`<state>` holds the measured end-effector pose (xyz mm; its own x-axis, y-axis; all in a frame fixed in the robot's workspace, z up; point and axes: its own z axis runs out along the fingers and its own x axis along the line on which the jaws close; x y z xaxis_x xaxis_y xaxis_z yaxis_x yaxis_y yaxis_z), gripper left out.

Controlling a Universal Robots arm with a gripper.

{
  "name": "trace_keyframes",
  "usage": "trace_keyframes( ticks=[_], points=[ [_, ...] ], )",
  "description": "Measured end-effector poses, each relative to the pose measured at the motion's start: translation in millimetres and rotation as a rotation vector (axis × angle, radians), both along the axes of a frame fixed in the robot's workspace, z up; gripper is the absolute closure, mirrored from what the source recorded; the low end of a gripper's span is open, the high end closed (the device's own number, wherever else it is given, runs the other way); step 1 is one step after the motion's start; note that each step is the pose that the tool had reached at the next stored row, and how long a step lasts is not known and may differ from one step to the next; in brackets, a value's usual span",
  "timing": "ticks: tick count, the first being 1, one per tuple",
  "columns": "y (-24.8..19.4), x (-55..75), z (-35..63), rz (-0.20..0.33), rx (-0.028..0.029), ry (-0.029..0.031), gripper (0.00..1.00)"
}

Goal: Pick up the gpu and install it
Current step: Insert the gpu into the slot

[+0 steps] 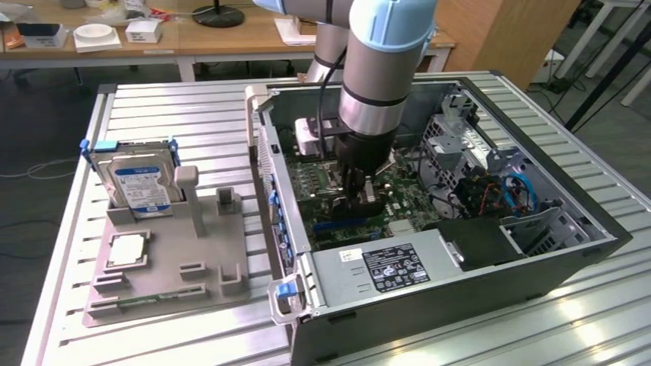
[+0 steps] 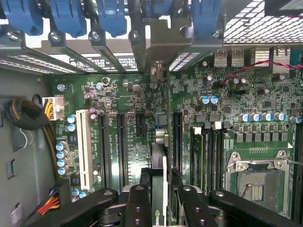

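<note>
In the exterior view the arm reached down into the open computer case on the slatted bench, its pincer low over the green motherboard near the middle of the case. Between the fingers stood the gpu, a thin dark card held edge-on and upright. On the exterior view's left a grey parts holder carried the hard drive, well apart from the case, with an upright slot beside the drive standing free.

In the wrist view the pincer was clamped on the gpu, black fingers pressing either flat side. The card ran edge-on toward the rear bracket, in line with the gap between the long black expansion slots — whether its lower edge touched a slot could not be told.

By my judgement the pick-up was done and the card brought over the board; seating it in a slot and letting go were left.
</note>
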<state>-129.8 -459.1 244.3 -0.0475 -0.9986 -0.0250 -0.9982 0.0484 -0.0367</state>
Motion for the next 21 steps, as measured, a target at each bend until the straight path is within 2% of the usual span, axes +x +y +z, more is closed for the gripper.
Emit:
trace_keyframes(
  ticks=[15, 21],
  points=[
    [-0.6, -1.4, 0.0, 0.0, -0.0011, -0.0013, 0.74],
    [-1.0, -1.5, -1.0, 0.0, -0.0083, -0.0013, 0.74]
  ],
)
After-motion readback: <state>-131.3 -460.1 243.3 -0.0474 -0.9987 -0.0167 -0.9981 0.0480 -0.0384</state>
